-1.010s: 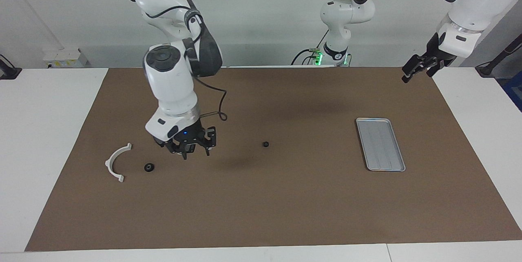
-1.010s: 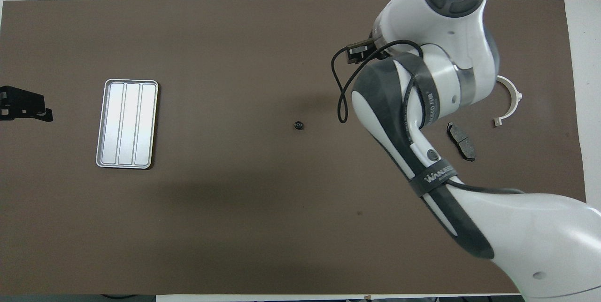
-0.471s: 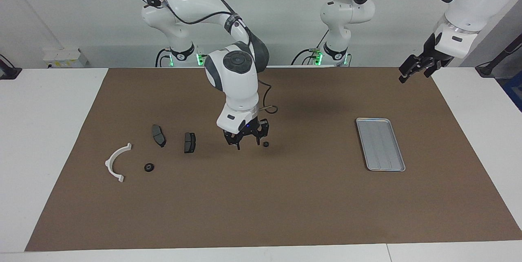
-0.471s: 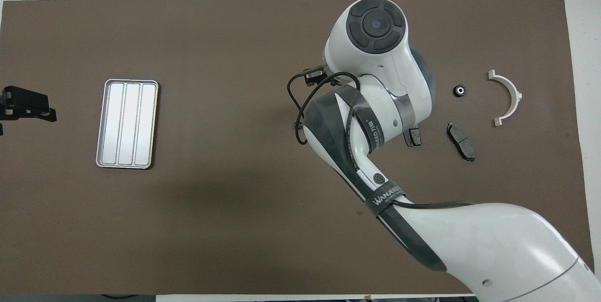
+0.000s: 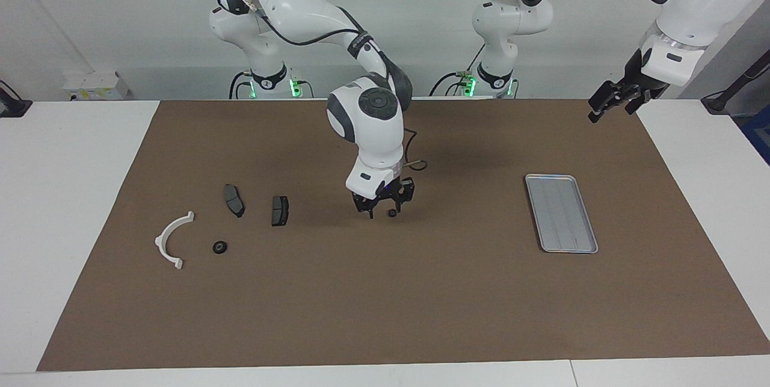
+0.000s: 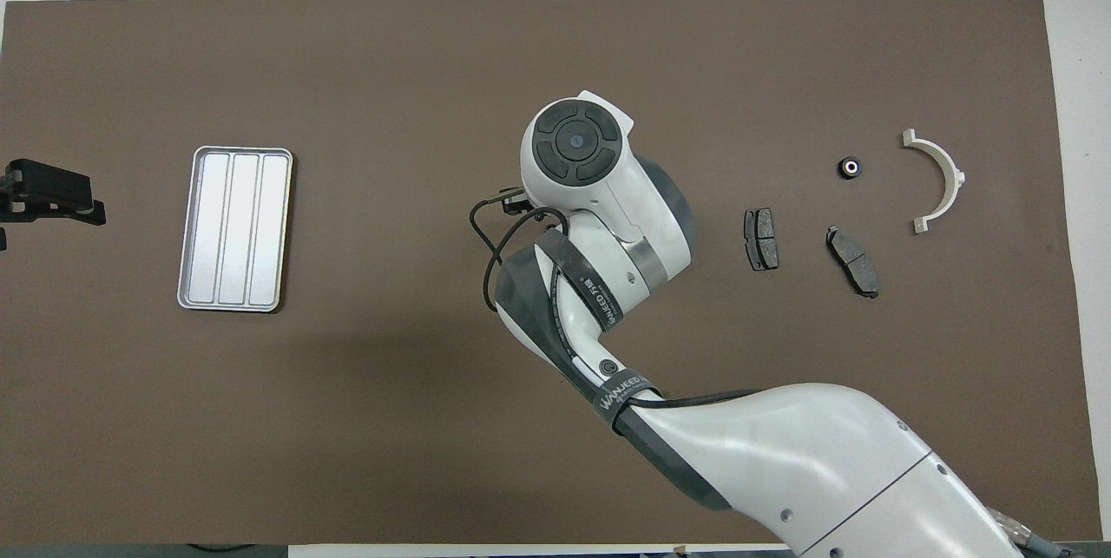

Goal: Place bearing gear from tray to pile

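The bearing gear sits on the brown mat mid-surface, well apart from the empty tray. The right hand is down over it, fingers apart and still above it, not yet clamped (a second gear already lies by the white bracket). Next it must close, lift, and carry toward the brake pads. The left hand waits, spread wide.

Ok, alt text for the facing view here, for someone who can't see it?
The right gripper hangs open, low over a small black bearing gear on the brown mat. The silver tray lies bare toward the left arm's end, the left gripper waiting raised there. Two brake pads, another gear and a white bracket lie toward the right arm's end.
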Tool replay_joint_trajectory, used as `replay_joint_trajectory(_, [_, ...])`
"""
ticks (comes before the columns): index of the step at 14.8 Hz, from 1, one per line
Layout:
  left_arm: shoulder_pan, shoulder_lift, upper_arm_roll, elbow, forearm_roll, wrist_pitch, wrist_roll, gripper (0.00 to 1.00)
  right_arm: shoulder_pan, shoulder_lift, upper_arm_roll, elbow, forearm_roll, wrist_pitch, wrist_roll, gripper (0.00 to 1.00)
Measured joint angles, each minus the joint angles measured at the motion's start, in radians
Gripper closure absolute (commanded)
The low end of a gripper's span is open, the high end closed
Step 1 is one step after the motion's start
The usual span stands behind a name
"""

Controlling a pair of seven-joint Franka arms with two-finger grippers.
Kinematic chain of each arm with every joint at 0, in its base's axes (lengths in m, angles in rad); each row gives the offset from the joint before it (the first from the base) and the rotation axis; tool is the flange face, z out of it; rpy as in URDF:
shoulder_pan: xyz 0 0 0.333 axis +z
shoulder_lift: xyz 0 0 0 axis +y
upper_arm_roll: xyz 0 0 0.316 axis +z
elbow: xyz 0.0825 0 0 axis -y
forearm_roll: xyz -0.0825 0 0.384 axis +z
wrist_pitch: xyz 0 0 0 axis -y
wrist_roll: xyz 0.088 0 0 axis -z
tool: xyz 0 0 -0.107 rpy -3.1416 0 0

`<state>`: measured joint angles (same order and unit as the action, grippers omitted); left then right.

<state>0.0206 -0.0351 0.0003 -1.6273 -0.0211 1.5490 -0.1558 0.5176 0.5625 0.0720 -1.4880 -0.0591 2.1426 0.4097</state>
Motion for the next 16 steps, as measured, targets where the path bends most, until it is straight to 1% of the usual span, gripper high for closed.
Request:
replay_joint_trajectory(4, [0.0, 0.0, 0.0, 0.0, 0.0, 0.0, 0.0, 0.0, -0.002, 0.006, -0.004, -0.072, 0.0, 0.076, 0.0, 0.36])
replay_joint_trajectory(6, [0.0, 0.0, 0.0, 0.0, 0.0, 0.0, 0.0, 0.0, -0.002, 0.007, -0.005, -0.092, 0.0, 0.101, 0.0, 0.36])
replay_joint_trajectory(16, [0.0, 0.0, 0.0, 0.0, 0.0, 0.0, 0.0, 0.0, 0.018, 0.007, -0.001, -0.1, 0.0, 0.111, 0.02, 0.36])
